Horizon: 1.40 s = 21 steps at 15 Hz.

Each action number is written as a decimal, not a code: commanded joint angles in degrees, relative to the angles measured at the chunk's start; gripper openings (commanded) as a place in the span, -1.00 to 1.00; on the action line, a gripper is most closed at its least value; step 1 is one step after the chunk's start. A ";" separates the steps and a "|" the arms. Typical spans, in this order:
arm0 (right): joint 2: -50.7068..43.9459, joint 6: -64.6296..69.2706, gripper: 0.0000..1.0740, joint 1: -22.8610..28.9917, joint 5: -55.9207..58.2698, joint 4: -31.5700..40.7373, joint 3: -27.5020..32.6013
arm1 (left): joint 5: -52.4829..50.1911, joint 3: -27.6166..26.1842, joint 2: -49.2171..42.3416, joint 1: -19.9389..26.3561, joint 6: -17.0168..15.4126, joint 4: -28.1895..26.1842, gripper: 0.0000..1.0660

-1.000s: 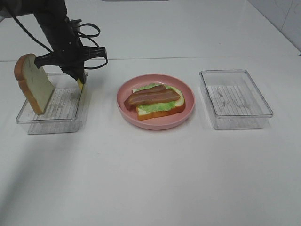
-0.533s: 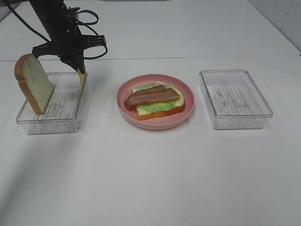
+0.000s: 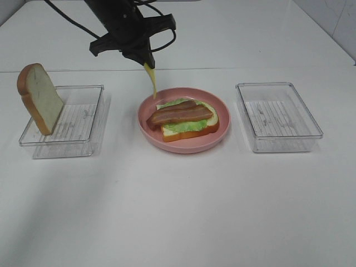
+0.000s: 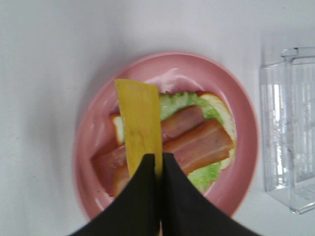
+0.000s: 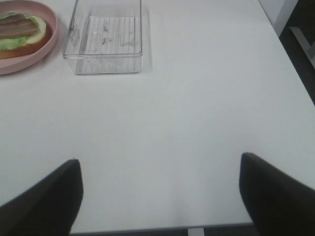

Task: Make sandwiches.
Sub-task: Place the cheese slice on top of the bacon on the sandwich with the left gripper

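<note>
On the pink plate (image 3: 222, 133) lies an open sandwich (image 3: 186, 119): a bread slice, a green lettuce leaf and brown bacon strips (image 4: 197, 145). My left gripper (image 3: 143, 60) hangs above the plate's left rim, shut on a yellow cheese slice (image 3: 151, 79) that dangles on edge. In the left wrist view the cheese slice (image 4: 140, 123) crosses over the bacon. A second bread slice (image 3: 40, 99) leans upright in the left clear tray (image 3: 83, 119). My right gripper (image 5: 160, 189) stands open over bare table, away from the plate (image 5: 19, 61).
A clear plastic tray (image 3: 278, 117) stands right of the plate, with nothing in it; it shows in the right wrist view as well, tray (image 5: 106, 42). The table's right edge (image 5: 290, 64) runs close to my right gripper.
My left gripper has lifted the cheese slice out of the left tray and carried it right, to above the plate's left rim. The bread slice and sandwich have not moved.
</note>
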 commanded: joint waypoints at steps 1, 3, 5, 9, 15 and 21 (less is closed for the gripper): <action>-1.72 -0.40 0.58 -0.29 -0.57 -0.17 0.23 | -4.41 -0.17 -0.34 -2.52 2.12 -4.98 -1.00; -1.72 -0.40 0.58 -0.29 -0.57 -0.17 0.23 | -7.56 -0.17 0.11 -3.72 4.53 -9.11 -1.00; -1.72 -0.40 0.58 -0.29 -0.57 -0.17 0.23 | -8.42 -0.17 2.81 -4.13 9.28 -20.28 -1.00; -1.72 -0.40 0.58 -0.29 -0.57 -0.17 0.23 | -6.82 -0.11 7.85 -4.07 16.39 -30.65 -1.00; -1.72 -0.40 0.58 -0.29 -0.57 -0.17 0.23 | -4.01 -0.11 10.08 -4.07 16.33 -26.93 -1.00; -1.72 -0.40 0.58 -0.29 -0.57 -0.17 0.23 | -0.29 -0.11 10.71 -3.32 13.64 -20.97 -1.00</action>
